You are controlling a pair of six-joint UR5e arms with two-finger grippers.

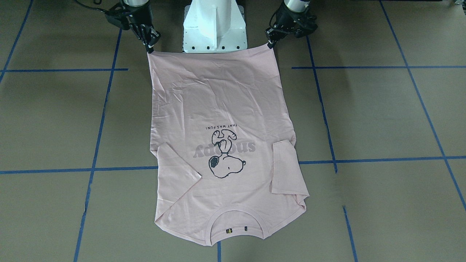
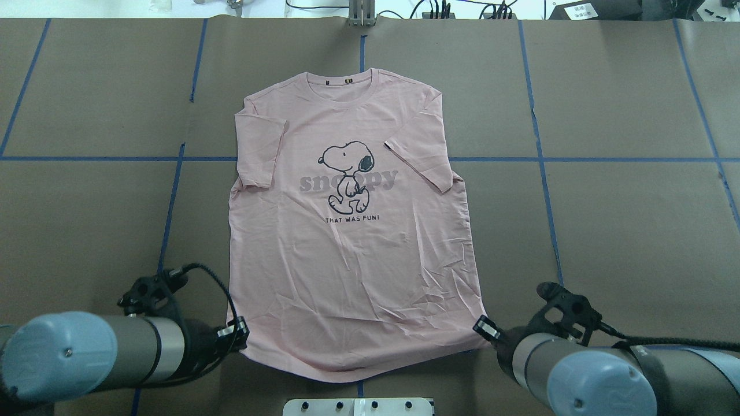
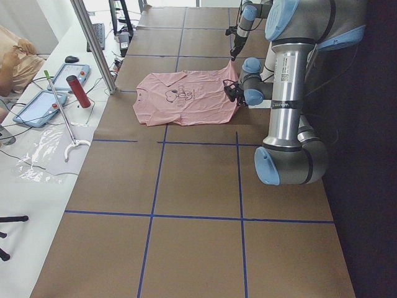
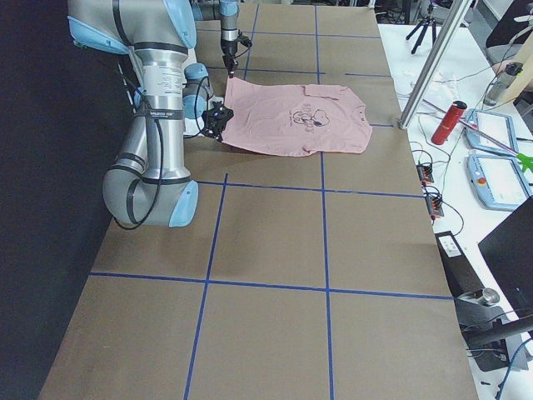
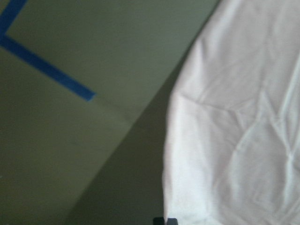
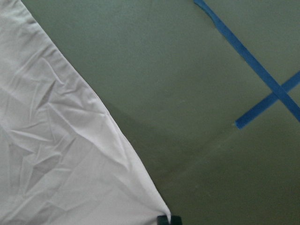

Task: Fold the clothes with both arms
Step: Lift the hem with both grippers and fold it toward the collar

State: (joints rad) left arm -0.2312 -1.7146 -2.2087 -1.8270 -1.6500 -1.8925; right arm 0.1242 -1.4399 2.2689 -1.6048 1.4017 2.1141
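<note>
On the table (image 1: 364,109), in the front-facing view, the pink T-shirt (image 1: 218,94) lies flat with the print up, except for its raised hem end. Both sleeves are folded in over the front, the collar is toward the camera and the hem is just before the white pedestal (image 1: 214,29). The left hand (image 1: 271,44) is closed on the hem corner at the view's right, and the right hand (image 1: 149,49) on the other corner. Each corner comes to a point at the hand.

From overhead, the T-shirt (image 2: 347,260) sits mid-table among blue tape lines (image 2: 537,159), collar far from the robot. The left hand (image 2: 240,334) and right hand (image 2: 484,328) each meet a hem corner.

The side views show the T-shirt (image 3: 186,96) near the robot's edge, with both hands at the hem; the grip is too small to judge there.

In the left wrist view, narrow fingertips (image 5: 165,221) touch the cloth's edge. In the right wrist view, the fingertips (image 6: 168,219) close on the corner's tip.
</note>
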